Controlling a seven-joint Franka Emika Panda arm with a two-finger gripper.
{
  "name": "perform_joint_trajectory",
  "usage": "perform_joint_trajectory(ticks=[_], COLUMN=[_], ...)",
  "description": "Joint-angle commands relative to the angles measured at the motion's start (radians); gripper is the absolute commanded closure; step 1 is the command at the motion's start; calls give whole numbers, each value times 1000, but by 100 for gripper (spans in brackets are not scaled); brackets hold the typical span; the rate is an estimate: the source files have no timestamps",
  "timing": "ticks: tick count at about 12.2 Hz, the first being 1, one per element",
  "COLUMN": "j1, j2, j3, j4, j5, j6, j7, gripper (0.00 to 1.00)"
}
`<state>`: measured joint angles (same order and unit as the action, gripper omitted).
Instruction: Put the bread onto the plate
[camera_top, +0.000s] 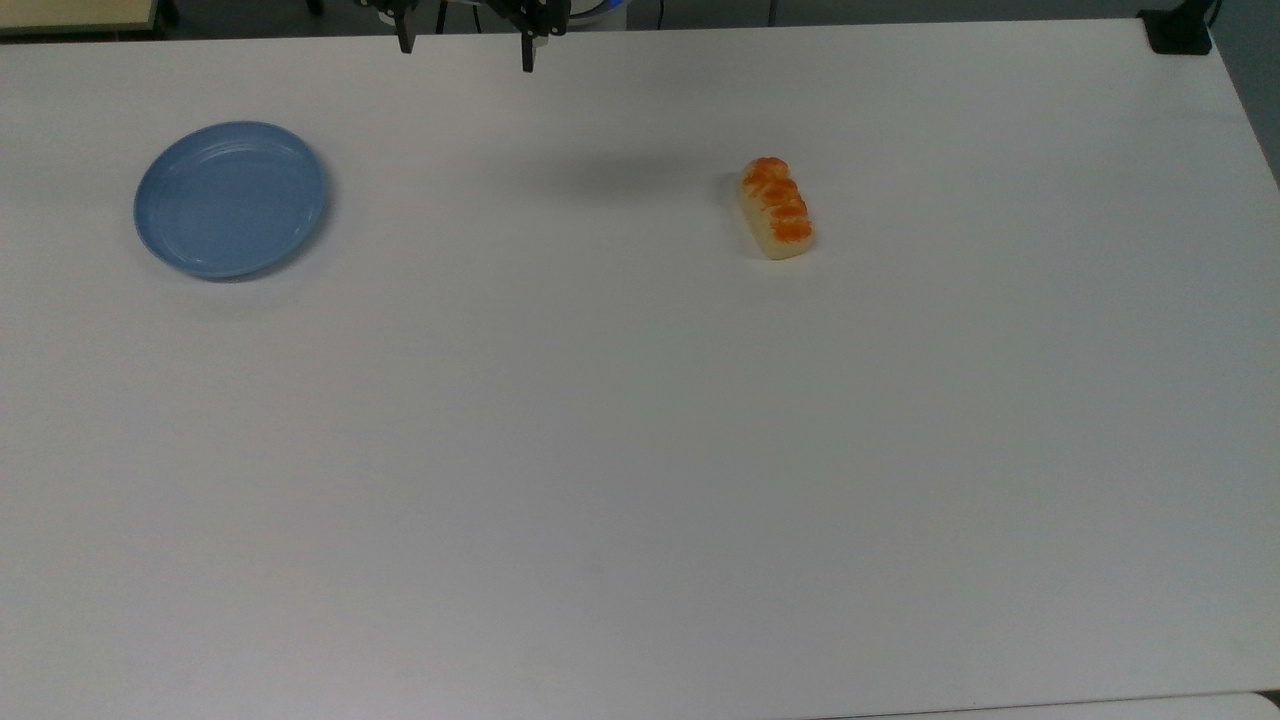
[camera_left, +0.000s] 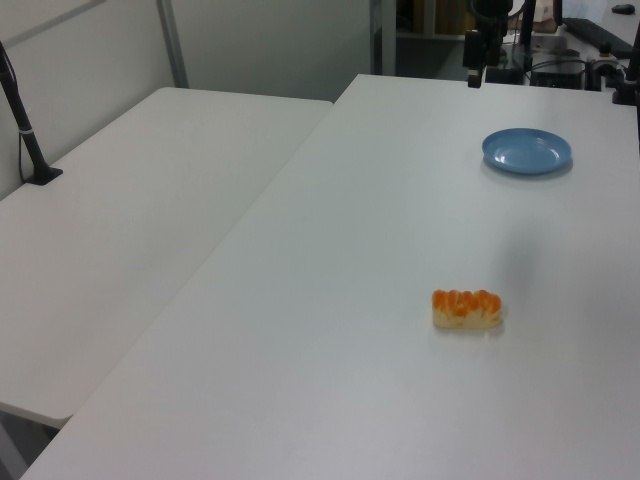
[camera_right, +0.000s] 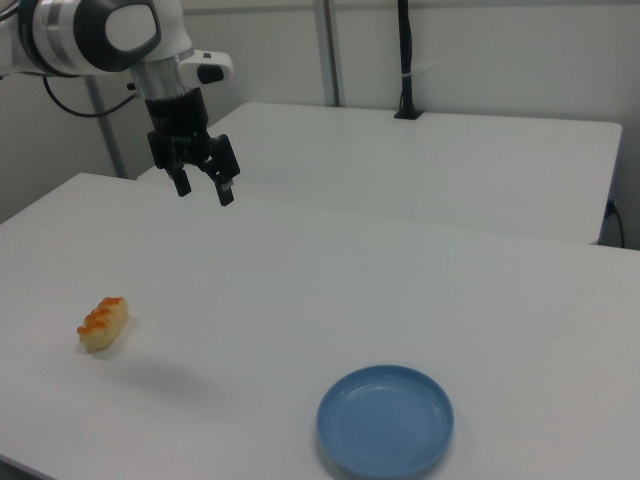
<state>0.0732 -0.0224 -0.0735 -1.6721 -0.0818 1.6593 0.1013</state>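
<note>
Hanging open and empty, gripper (camera_right: 203, 189) high over the table (camera_top: 640, 450), bread (camera_top: 776, 208) lying well off from the plate (camera_top: 231, 198), looking like pre-reach, next probably dropping over the bread to pinch it.

We see bare table (camera_top: 640, 450) all around the bread (camera_top: 776, 208), leaving every side of it open. The stretch between it and the plate (camera_top: 231, 199) is unobstructed, and the gripper (camera_right: 203, 188) hangs high above the surface, fingers spread.
</note>
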Motion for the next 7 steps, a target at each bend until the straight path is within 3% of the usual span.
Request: perform_joint_trajectory(ticks=[1, 4, 7], j1=[5, 13, 71], j2=[-2, 19, 61], j3=[-3, -2, -2], j4=[8, 6, -9], j5=[20, 23, 33], j6=[-18, -12, -6], j7=[-12, -9, 40], gripper=[0, 0, 0])
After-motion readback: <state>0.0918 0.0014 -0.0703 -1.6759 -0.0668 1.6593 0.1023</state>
